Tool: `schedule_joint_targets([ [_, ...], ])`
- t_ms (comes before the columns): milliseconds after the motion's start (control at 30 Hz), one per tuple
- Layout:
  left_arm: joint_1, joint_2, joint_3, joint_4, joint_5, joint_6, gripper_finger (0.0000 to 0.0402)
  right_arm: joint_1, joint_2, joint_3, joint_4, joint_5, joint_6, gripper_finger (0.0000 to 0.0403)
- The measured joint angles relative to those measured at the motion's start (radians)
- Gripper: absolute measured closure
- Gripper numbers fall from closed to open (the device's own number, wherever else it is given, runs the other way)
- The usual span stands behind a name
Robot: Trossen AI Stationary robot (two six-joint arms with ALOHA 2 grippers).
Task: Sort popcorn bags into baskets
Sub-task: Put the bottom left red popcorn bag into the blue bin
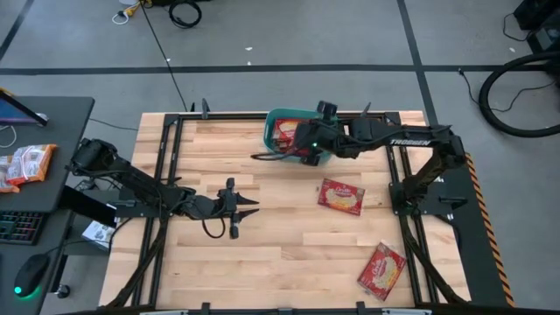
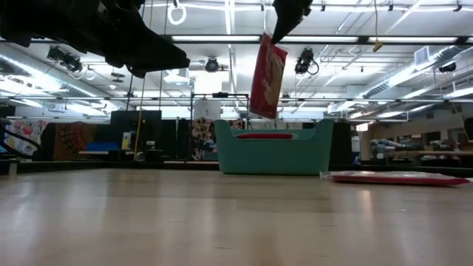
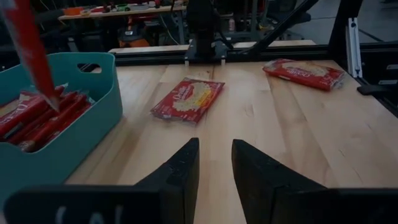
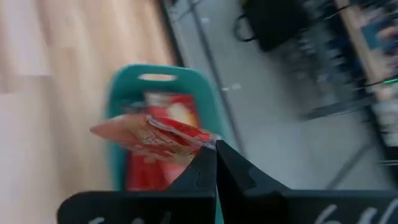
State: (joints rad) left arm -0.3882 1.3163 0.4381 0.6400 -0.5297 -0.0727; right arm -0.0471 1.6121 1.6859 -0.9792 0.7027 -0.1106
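Wooden boards make the table (image 1: 289, 254) top, and a grey floor lies all around it. At the far edge of the table sits the teal basket (image 1: 278, 122). Some red popcorn bags (image 3: 37, 118) lie flat inside it, packed side by side.

From the right side, the right arm reaches across to the basket. The right gripper (image 4: 215, 149) hangs above the basket, and its two dark fingers are pressed together on the top edge of one popcorn bag (image 2: 267, 76). In the low view this bag hangs straight down in the air, with its bottom edge just over the basket rim. It is not touching the basket.

Two more bags lie on the wood. One bag (image 1: 341, 196) lies flat near the middle of the table, a little to the right, near the basket but apart from it. The other bag (image 1: 381, 270) lies close to the front right corner, well apart from the first one.

On the left side of the table, the left arm lies low and waits. The left gripper (image 1: 248, 206) points toward the middle of the table, well apart from the basket and the bags. Its fingers (image 3: 180, 174) are a little apart and hold nothing.

A dark desk (image 1: 52, 131) stands to the left of the table. A computer mouse (image 1: 31, 278) with a small green light sits by it.
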Motion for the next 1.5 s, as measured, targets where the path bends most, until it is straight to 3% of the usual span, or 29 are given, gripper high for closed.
schedule_joint_targets([
  [200, 0.0, 0.0, 0.0, -0.009, 0.0, -0.003, 0.0301, -0.046, -0.04, 0.0, -0.009, 0.144, -0.16, 0.04],
  [300, 0.0, 0.0, 0.0, -0.01, 0.0, -0.01, 0.0301, -0.08, -0.057, 0.0, -0.039, 0.167, -0.207, 0.04],
  [667, 0.0, 0.0, 0.0, -0.01, 0.0, -0.029, 0.0301, -0.211, -0.06, -0.07, -0.02, 0.14, -0.453, 0.0399],
  [900, 0.0, 0.0, 0.0, -0.01, 0.0, -0.029, 0.0301, -0.291, -0.06, -0.157, 0.102, 0.137, -0.597, 0.0399],
  [1033, 0.0, 0.0, 0.0, -0.011, 0.0, -0.029, 0.0301, -0.308, -0.061, -0.187, 0.228, 0.075, -0.67, 0.0399],
  [1233, 0.0, 0.0, 0.0, -0.017, 0.0, -0.029, 0.0301, -0.317, -0.061, -0.256, 0.401, -0.108, -0.748, 0.0399],
  [1500, 0.0, 0.0, 0.0, -0.032, 0.0, -0.029, 0.0301, -0.318, -0.062, -0.393, 0.566, -0.149, -0.84, 0.0399],
])
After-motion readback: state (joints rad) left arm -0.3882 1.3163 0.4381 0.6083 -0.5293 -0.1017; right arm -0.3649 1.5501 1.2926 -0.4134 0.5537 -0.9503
